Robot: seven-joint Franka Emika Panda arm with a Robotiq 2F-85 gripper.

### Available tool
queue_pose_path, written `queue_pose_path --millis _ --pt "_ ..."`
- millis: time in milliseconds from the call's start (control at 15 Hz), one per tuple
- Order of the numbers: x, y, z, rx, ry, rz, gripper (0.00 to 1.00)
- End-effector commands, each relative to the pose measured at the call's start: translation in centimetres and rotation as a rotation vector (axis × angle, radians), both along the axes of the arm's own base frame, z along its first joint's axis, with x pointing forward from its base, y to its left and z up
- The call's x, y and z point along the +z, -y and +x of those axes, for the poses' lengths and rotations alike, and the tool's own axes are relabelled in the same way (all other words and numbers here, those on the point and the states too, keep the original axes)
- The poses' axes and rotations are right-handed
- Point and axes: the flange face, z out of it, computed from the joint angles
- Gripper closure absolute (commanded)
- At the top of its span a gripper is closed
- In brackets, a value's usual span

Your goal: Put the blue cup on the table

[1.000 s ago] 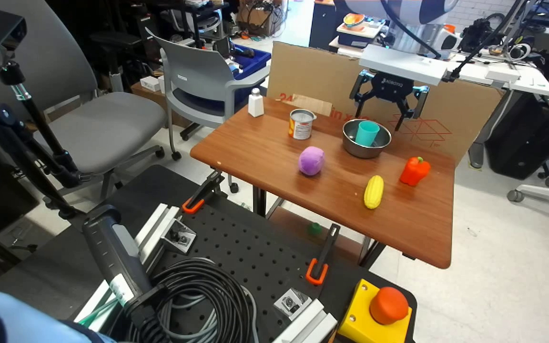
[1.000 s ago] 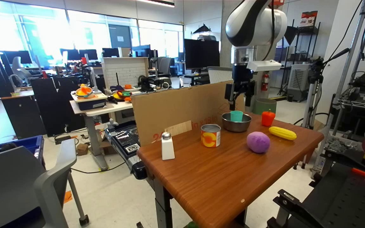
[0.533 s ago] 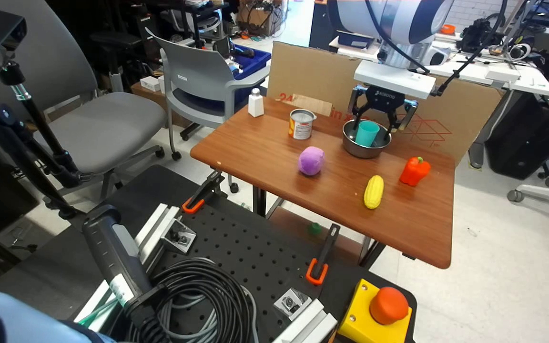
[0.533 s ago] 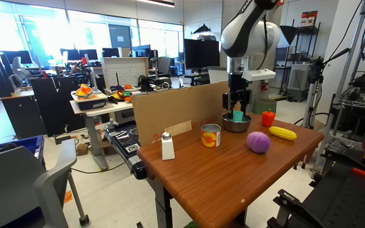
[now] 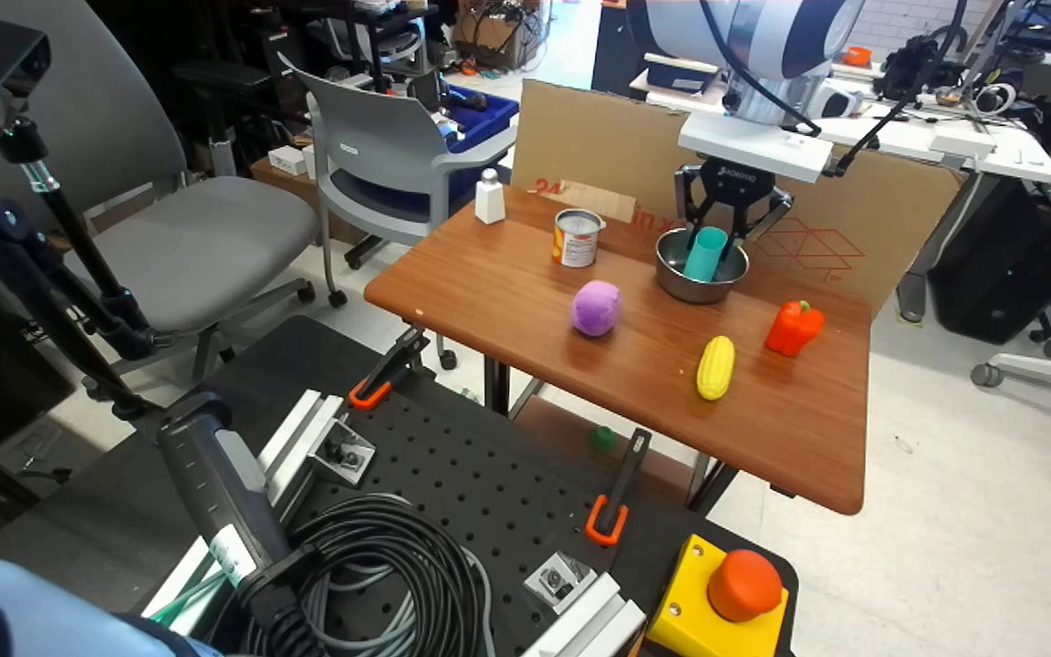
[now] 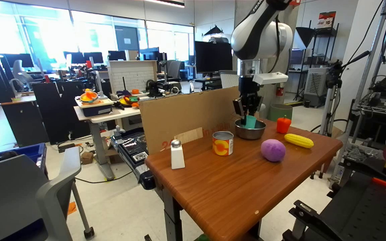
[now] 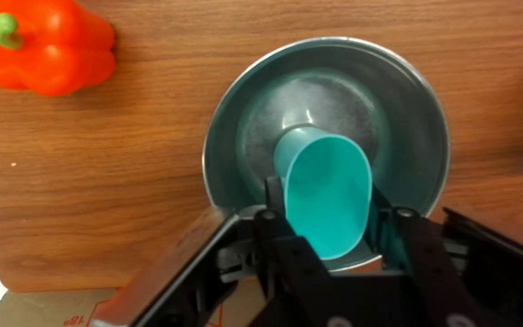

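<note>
The blue cup (image 7: 329, 181) is upright inside a shiny metal bowl (image 5: 694, 290), which stands on the wooden table (image 5: 525, 283) by its cardboard-backed edge. My gripper (image 7: 325, 200) is shut on the cup, one black finger at each side of its wall. Squeezed between them, the cup's mouth shows as an oval in the wrist view. The cup's lower part is down in the bowl; whether its base touches the bowl's floor I cannot tell. In both exterior views the gripper comes down from above over the bowl.
Around the bowl on the table are a red pepper (image 7: 48, 50), a yellow corn cob (image 5: 715, 368), a purple ball (image 5: 597, 307), an open can (image 6: 222, 143) and a white shaker (image 6: 177, 154). A cardboard sheet (image 6: 179, 115) rises behind the table's edge.
The gripper has come down over the bowl, and its fingers have gone from wide apart to pressing on the cup. The cup is now narrowed and leans slightly.
</note>
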Motion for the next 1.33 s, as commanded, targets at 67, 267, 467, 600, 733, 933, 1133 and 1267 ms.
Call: queue_pose_path --millis 67,267,467,600,733,933,1133,1267 --pt "5.5 -1.4 -0.6 0.049 0.027 0.006 0.84" --pt "10.2 -3.2 -1.6 0.087 0.075 -0.024 0.84" --pt "13.8 -5.3 -3.6 0.123 0.064 -0.047 0.84" --pt "15.0 -6.9 -5.5 0.171 0.019 -0.011 0.84" --pt "15.2 -8.2 -7.2 0.218 -0.01 0.042 0.84" --pt "13.9 -10.1 -9.1 0.282 -0.044 0.088 0.84" --pt "10.9 -12.1 -10.7 0.356 -0.08 0.095 0.84" --pt "8.4 -13.6 -11.9 0.399 -0.117 0.085 0.84"
